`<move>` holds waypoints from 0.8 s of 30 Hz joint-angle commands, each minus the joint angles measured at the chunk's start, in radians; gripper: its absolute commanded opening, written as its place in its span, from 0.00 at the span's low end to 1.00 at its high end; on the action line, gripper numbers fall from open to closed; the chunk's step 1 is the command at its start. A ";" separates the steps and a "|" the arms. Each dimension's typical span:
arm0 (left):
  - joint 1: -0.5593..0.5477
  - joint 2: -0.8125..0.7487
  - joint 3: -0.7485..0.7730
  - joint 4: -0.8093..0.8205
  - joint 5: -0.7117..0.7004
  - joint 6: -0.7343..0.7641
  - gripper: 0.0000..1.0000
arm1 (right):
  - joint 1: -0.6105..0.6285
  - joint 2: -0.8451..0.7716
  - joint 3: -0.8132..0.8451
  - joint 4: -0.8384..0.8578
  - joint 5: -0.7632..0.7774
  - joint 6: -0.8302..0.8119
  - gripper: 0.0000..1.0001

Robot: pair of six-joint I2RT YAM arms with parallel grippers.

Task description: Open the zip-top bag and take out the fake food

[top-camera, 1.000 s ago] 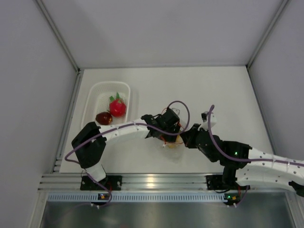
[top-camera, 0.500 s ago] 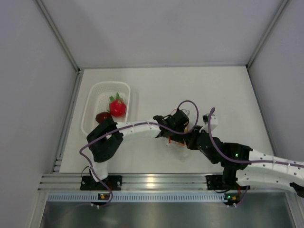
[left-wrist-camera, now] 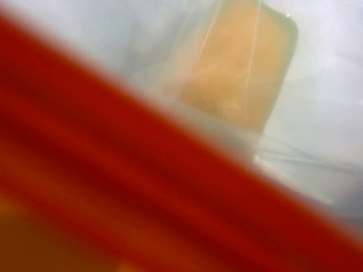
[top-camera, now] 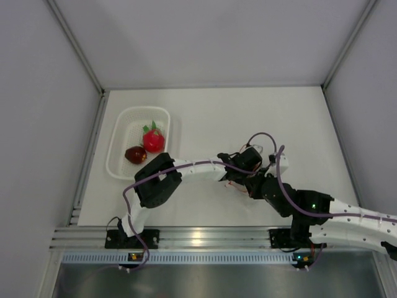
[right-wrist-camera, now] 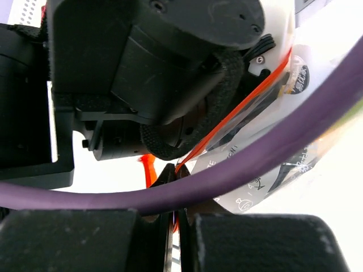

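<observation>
Currently the basket (top-camera: pixel 118 149) holds two fruits (top-camera: pixel 154 140); zip-top bag (right-wrist-camera: pixel 283 90) holds yellow-orange fruit (left-wrist-camera: pixel 244 73).

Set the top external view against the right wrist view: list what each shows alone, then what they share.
Only the top view: the whole white basket holding the red fruit and maroon fruit. Only the right wrist view: how the right gripper has its jaws shut on the orange-red strip of the zip-top bag. Both: the left arm, its black wrist close against the bag.

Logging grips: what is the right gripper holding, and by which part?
The right gripper pinches the bag by its orange zip strip at the mouth.
</observation>
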 commanded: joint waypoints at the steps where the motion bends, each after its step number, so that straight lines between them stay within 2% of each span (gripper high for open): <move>1: -0.009 0.029 0.057 0.059 -0.036 -0.012 0.71 | 0.017 -0.028 0.008 0.026 -0.040 0.007 0.00; 3: -0.014 0.040 0.077 0.061 -0.044 0.006 0.78 | 0.017 -0.039 0.006 0.017 -0.042 0.004 0.00; 4: -0.016 0.048 0.086 0.061 -0.046 0.011 0.86 | 0.018 -0.044 0.006 0.017 -0.045 0.003 0.00; 8: -0.017 0.091 0.132 0.058 -0.055 0.029 0.92 | 0.018 -0.065 -0.009 0.014 -0.059 0.001 0.00; 10: -0.017 0.106 0.140 0.059 -0.047 0.023 0.88 | 0.017 -0.076 -0.017 0.009 -0.060 0.001 0.00; 13: -0.017 0.133 0.175 0.061 -0.036 0.019 0.77 | 0.017 -0.090 -0.021 0.009 -0.062 -0.003 0.00; 15: -0.017 0.161 0.213 0.059 -0.026 0.028 0.68 | 0.017 -0.100 -0.023 0.006 -0.068 -0.005 0.00; 17: -0.017 0.176 0.232 0.059 -0.019 0.031 0.55 | 0.017 -0.106 -0.021 -0.001 -0.068 -0.009 0.00; 19: -0.017 0.180 0.233 0.059 -0.033 0.028 0.51 | 0.018 -0.116 -0.021 -0.015 -0.063 -0.009 0.00; 21: -0.017 0.167 0.222 0.059 -0.044 0.028 0.41 | 0.017 -0.126 -0.020 -0.026 -0.056 -0.011 0.00; 24: -0.017 0.129 0.184 0.055 -0.069 0.031 0.42 | 0.017 -0.129 -0.003 -0.056 -0.030 -0.017 0.00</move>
